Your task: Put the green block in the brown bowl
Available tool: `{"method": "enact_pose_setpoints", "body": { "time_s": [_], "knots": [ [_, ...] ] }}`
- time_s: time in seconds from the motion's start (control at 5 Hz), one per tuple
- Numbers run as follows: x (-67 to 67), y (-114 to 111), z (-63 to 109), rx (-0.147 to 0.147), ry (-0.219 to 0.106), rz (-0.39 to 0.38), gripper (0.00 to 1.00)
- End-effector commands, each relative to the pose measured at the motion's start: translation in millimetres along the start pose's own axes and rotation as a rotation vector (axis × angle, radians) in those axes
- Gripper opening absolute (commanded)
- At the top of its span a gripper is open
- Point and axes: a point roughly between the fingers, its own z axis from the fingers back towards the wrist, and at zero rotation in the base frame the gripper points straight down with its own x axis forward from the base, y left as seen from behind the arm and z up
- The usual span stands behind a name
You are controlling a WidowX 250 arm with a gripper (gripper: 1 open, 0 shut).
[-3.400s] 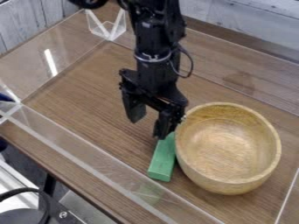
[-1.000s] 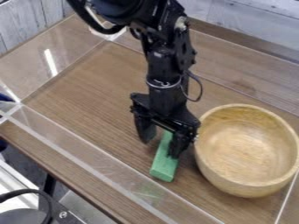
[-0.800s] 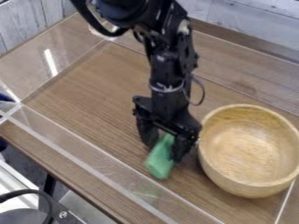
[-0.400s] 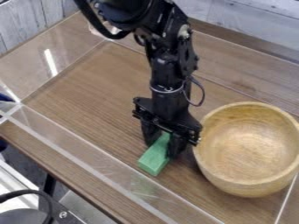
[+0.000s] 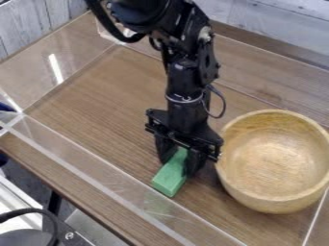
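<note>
The green block lies on the wooden table just left of the brown bowl, its far end between the fingers of my gripper. The black arm comes down from the upper middle and stands nearly upright over the block. The jaws have come in against the block's sides and look shut on it. The block's near end still touches or hovers just above the table; I cannot tell which. The bowl is a round tan wooden one with nothing inside, and its rim sits close to the gripper's right finger.
A clear acrylic wall runs along the table's front edge and another along the left. A clear stand sits at the back left. Open wood surface lies left of the arm.
The jaws have shut onto the green block, which turned and shifted slightly left under them. The bowl has been nudged a little. The arm itself has moved down and forward over the block.
</note>
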Motion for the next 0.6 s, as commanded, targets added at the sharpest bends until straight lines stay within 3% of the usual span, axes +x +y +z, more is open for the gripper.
{"method": "enact_pose_setpoints", "body": {
  "time_s": [0.0,0.4],
  "knots": [
    [9.4,-2,18.7,0.003,-0.054,-0.005,0.00],
    [12.7,-7,39.6,0.002,-0.066,-0.006,0.00]
  ]
}}
